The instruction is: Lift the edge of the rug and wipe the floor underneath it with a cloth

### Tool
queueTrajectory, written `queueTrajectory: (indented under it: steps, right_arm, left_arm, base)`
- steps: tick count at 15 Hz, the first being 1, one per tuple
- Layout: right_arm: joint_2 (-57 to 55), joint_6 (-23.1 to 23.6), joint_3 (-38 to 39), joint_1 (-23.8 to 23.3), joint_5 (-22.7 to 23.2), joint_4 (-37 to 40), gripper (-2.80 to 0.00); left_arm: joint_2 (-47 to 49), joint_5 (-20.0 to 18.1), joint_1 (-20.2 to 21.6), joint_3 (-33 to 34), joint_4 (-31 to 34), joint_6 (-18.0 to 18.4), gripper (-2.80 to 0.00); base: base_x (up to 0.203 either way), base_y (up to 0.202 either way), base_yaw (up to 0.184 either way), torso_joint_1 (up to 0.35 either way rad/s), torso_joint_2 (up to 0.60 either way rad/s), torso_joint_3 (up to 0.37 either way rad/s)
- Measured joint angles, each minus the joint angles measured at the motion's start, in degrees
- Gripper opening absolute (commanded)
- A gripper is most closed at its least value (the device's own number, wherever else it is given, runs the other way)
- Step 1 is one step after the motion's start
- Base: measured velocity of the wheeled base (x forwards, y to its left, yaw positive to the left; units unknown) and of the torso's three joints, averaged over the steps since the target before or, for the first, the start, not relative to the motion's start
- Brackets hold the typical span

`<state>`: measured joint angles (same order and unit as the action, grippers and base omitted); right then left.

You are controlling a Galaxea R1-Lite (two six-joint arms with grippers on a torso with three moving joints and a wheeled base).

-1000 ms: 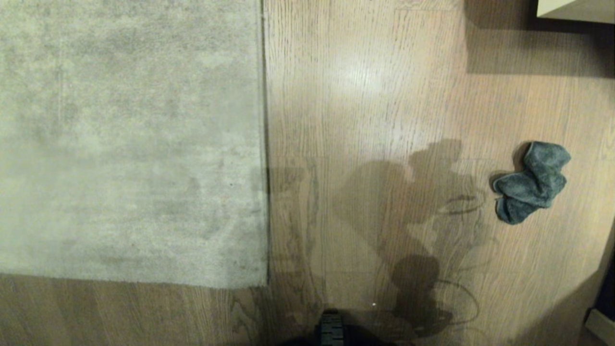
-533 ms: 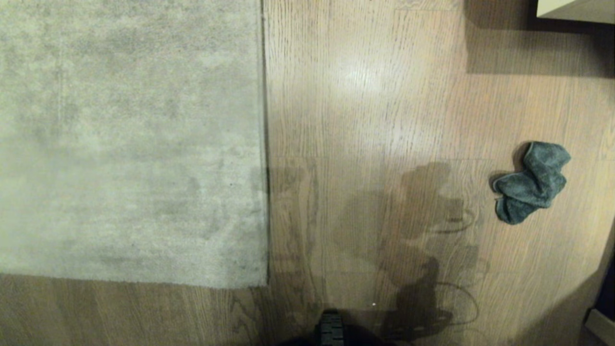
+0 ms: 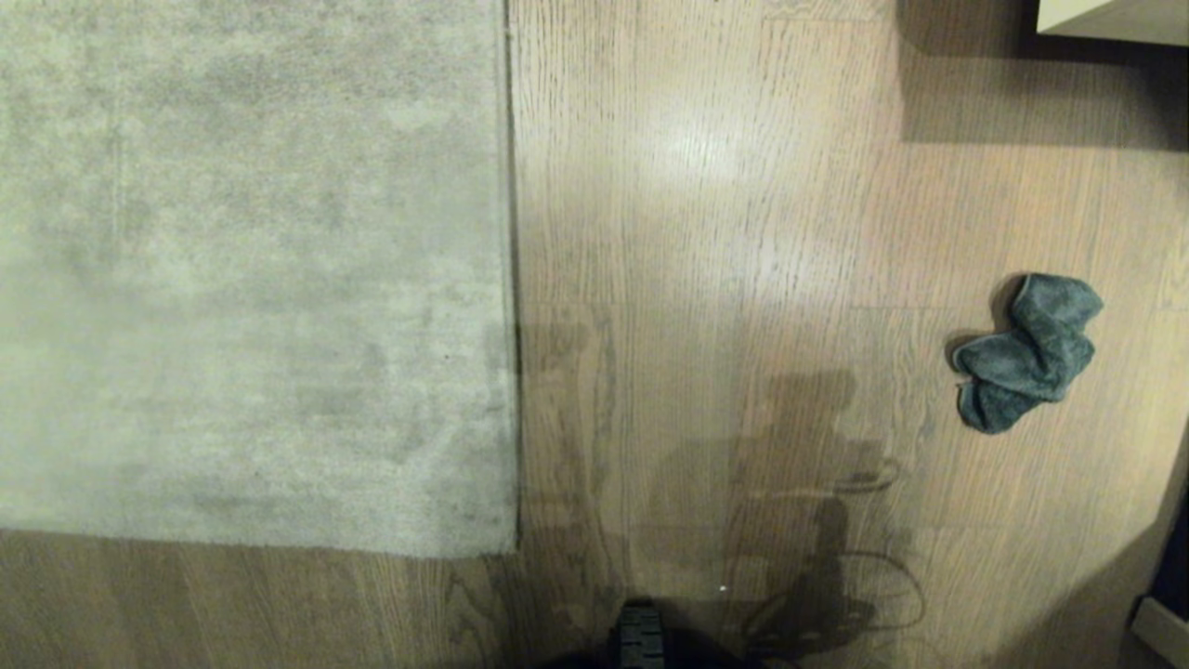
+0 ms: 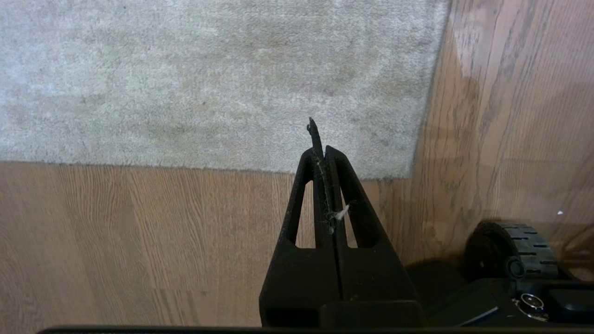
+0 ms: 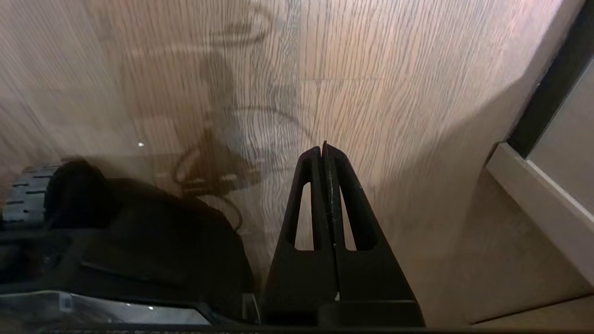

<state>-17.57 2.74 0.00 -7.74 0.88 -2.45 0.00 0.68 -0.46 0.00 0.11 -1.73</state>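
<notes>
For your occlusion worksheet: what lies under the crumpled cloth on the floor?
The cloth rests on the wood floor, apart from the rug edge. The planks directly beneath it are covered, so nothing there can be seen.

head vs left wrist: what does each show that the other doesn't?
Head view only: the cloth, crumpled on the floor well right of the rug, and a pale furniture corner at top right. Left wrist view only: the left tool, shut, empty, above the floor just short of the rug's near border. Both: the rug, lying flat, its corner and the rug edge, the wood floor, and the robot's base wheel.
</notes>
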Motion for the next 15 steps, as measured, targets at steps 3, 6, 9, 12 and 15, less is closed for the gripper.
queueTrajectory:
  steps: [3, 6, 9, 12, 15]
  right_arm:
    - [0.96, 1.35, 0.0, 1.32, -0.13, 1.7, -2.8]
    - [1.65, 0.56, 0.0, 5.78, -0.02, 1.76, -2.8]
    - [5.81, 0.56, 0.0, 7.19, -0.03, 1.79, -2.8]
    - [11.89, 0.37, 0.0, 7.45, -0.02, 1.81, -2.8]
    - [15.94, -1.59, 0.0, 7.58, -0.02, 1.76, -2.8]
  left_arm:
    - [0.0, -0.02, 0.02, 0.0, -0.01, -0.02, -2.8]
    - [0.0, 0.0, 0.02, 0.0, -0.01, -0.01, -2.8]
    - [0.0, 0.0, 0.02, 0.0, -0.04, 0.0, -2.8]
    - [0.0, -0.02, -0.02, 0.0, -0.01, 0.0, -2.8]
    - [0.0, 0.0, 0.02, 0.0, -0.01, 0.02, -2.8]
  base:
    - [0.0, 0.0, 0.0, 0.0, 0.0, 0.0]
    - [0.0, 0.0, 0.0, 0.0, 0.0, 0.0]
    - [0.0, 0.0, 0.0, 0.0, 0.0, 0.0]
    - [0.0, 0.0, 0.0, 0.0, 0.0, 0.0]
    - [0.0, 0.0, 0.0, 0.0, 0.0, 0.0]
